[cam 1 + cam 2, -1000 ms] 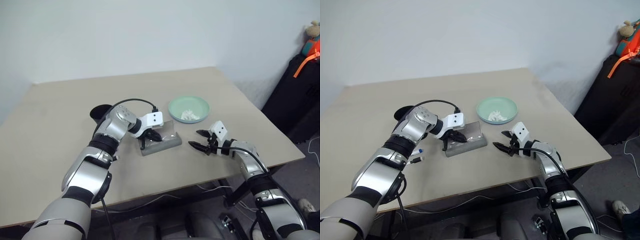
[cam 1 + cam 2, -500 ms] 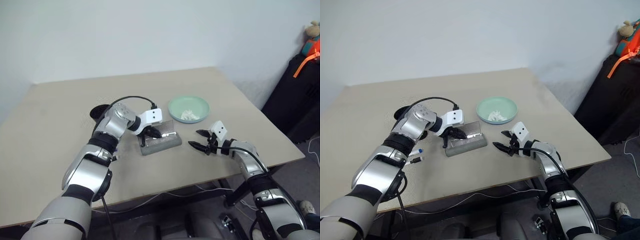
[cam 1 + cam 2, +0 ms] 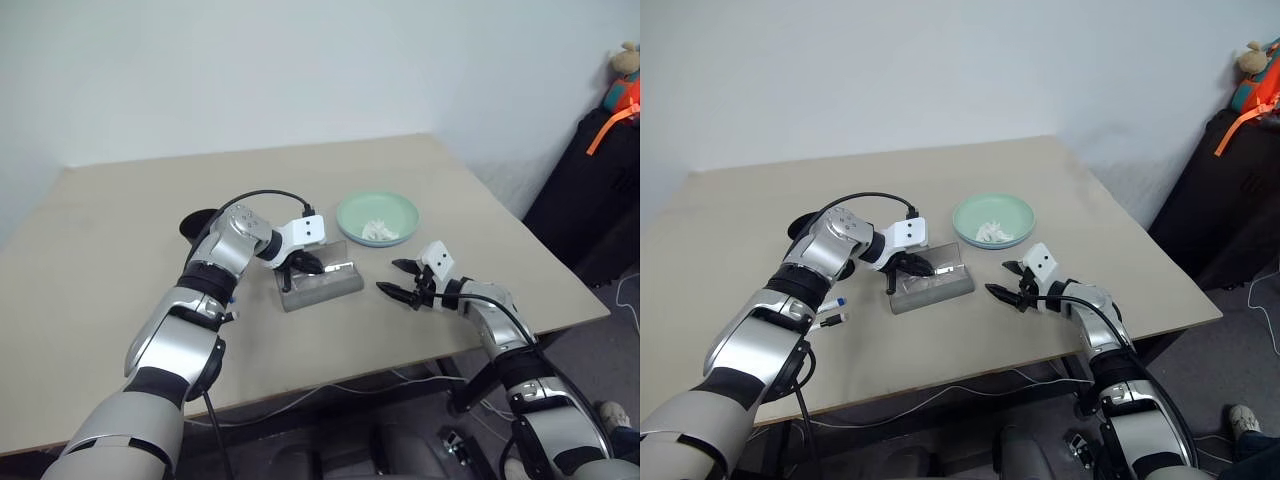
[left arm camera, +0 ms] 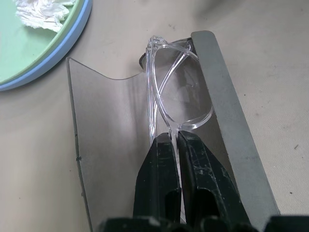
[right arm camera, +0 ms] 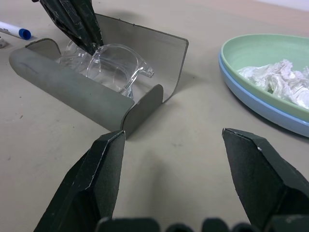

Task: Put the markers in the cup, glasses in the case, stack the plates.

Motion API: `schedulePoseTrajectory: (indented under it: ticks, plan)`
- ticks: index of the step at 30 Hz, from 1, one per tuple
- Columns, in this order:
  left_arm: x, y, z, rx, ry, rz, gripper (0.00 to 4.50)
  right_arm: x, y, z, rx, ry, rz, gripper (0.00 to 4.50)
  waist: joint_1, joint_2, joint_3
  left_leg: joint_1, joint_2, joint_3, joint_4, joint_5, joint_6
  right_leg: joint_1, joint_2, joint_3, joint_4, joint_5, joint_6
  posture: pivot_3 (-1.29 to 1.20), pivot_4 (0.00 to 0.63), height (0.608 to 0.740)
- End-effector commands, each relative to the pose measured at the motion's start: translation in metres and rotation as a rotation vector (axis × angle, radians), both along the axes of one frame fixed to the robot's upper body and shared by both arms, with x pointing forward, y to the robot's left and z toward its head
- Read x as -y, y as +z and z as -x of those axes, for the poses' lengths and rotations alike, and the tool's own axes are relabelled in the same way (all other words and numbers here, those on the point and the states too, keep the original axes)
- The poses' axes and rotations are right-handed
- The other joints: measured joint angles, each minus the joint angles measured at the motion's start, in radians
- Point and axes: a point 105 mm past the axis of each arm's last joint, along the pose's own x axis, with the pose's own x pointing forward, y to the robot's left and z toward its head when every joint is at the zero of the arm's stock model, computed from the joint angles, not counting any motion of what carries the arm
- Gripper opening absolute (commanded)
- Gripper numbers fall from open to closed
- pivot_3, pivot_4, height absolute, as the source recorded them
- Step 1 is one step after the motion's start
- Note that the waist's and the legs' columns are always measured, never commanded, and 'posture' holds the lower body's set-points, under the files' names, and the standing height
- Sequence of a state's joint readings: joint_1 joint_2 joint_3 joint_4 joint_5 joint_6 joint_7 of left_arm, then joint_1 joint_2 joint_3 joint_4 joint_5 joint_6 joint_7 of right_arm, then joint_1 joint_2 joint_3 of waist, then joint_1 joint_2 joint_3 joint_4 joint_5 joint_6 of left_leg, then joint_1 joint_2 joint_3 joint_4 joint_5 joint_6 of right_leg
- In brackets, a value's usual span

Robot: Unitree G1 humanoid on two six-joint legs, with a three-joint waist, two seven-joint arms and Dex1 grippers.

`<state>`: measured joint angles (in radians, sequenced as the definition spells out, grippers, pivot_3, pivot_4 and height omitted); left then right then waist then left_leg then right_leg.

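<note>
The clear glasses [image 4: 181, 96] sit inside the open grey case [image 3: 322, 286], whose lid stands up behind them. My left gripper [image 4: 175, 140] is shut on the glasses at the frame's bridge, reaching down into the case. To the right of the case my right gripper [image 5: 171, 135] hovers open with nothing between its fingers, pointing at the case's end. The mint green plate [image 3: 377, 215] rests on the light blue plate [image 5: 260, 113] behind the case. The black cup [image 3: 198, 222] stands partly hidden behind my left arm. Markers [image 3: 832, 303] with blue and black caps lie on the table by my left forearm.
A white tissue wad [image 5: 280, 79] lies in the green plate. The table's front edge [image 3: 400, 365] runs close below my right gripper. A black bag [image 3: 590, 190] stands on the floor off the table's right side.
</note>
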<state>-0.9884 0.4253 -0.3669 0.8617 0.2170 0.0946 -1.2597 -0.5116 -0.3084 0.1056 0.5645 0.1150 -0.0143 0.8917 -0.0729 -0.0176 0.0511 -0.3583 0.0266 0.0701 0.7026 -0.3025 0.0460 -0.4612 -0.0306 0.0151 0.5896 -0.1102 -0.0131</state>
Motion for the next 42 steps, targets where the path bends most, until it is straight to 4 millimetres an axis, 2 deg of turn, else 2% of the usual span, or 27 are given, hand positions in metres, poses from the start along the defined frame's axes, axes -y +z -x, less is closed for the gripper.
schedulePoseTrajectory:
  ticks: [1,42]
  plan:
    - [0.0034,0.0165,-0.0057,0.052,-0.01,0.027,0.02,-0.0028,0.0186,-0.007,0.069,0.01,-0.009,3.49,0.0,0.0,0.0,0.0,0.0,0.0,0.0,0.0,0.0,0.0,0.0,0.0,0.0,0.0,0.0,0.0,0.0,0.72]
    - [0.0025,0.0096,0.0027,0.014,-0.038,0.019,0.02,-0.0062,0.0196,-0.0073,0.069,0.027,-0.014,3.49,0.0,0.0,0.0,0.0,0.0,0.0,0.0,0.0,0.0,0.0,0.0,0.0,0.0,0.0,0.0,0.0,0.0,0.72]
